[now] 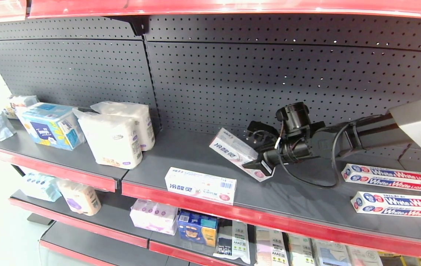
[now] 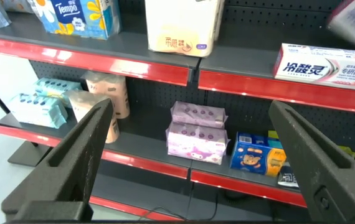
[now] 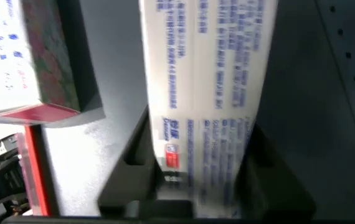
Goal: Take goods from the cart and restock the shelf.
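right arm (image 1: 347, 138): matte black | cable (image 1: 334, 166): black, looped | left gripper (image 2: 191, 109): black wedge fingers

shelf (image 1: 299, 199): toothpaste box (image 1: 232, 149) behind front box (image 1: 200, 184) | twin boxes (image 1: 386, 176) right | paper packs (image 1: 112, 138) left

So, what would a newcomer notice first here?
The right gripper clamping a white toothpaste box, tilted over the middle of the dark shelf. A matching box stands at the shelf's red front edge, and white paper-roll packs sit to the left.
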{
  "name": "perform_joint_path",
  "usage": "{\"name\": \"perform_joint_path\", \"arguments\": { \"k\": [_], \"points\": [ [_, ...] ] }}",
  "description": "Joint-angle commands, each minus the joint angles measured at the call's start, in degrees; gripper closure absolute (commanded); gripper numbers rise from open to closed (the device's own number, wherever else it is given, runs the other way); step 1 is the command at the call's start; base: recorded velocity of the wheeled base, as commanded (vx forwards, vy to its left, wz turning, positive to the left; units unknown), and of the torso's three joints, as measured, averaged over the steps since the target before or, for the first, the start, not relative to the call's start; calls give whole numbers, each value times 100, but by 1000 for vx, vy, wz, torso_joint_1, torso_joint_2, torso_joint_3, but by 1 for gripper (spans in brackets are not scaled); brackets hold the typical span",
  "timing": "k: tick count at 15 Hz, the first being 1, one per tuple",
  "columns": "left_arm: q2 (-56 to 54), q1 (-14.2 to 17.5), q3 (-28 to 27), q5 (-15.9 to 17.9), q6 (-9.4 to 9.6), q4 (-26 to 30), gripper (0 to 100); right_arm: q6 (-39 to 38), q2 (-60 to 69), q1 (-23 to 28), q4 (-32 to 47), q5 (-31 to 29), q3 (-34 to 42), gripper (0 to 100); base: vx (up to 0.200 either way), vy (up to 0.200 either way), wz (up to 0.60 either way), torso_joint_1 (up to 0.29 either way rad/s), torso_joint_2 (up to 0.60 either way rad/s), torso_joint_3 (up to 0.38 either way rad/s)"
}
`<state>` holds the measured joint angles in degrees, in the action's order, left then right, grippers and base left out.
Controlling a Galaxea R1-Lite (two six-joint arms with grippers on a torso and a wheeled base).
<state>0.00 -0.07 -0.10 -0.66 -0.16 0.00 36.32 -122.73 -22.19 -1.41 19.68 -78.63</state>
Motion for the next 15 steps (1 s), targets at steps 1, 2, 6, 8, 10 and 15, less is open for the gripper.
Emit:
{"name": "perform_joint_path", "arguments": {
  "k": [1, 2, 6, 8, 10, 15],
  "points": [
    [0, -1, 1, -4, -2, 0, 0, 7, -5, -31, 1, 1, 6, 0, 0, 0, 0, 0, 0, 0],
    [0, -1, 1, -4, -2, 0, 0, -2, -5, -49, -34, 1, -3, 0, 0, 0, 0, 0, 0, 0],
    [0, -1, 1, -4, -2, 0, 0, -54, 4, -14, -131, 1, 6, 0, 0, 0, 0, 0, 0, 0],
    [0, -1, 1, -4, -2, 0, 0, -230, 83, 109, -237, 10, 49, 0, 0, 0, 0, 0, 0, 0],
    [0, -1, 1, -4, -2, 0, 0, -406, 197, 224, -237, 19, 76, 0, 0, 0, 0, 0, 0, 0],
    [0, -1, 1, -4, -2, 0, 0, -1021, 628, 452, -237, 72, 489, 0, 0, 0, 0, 0, 0, 0]
  ]
}}
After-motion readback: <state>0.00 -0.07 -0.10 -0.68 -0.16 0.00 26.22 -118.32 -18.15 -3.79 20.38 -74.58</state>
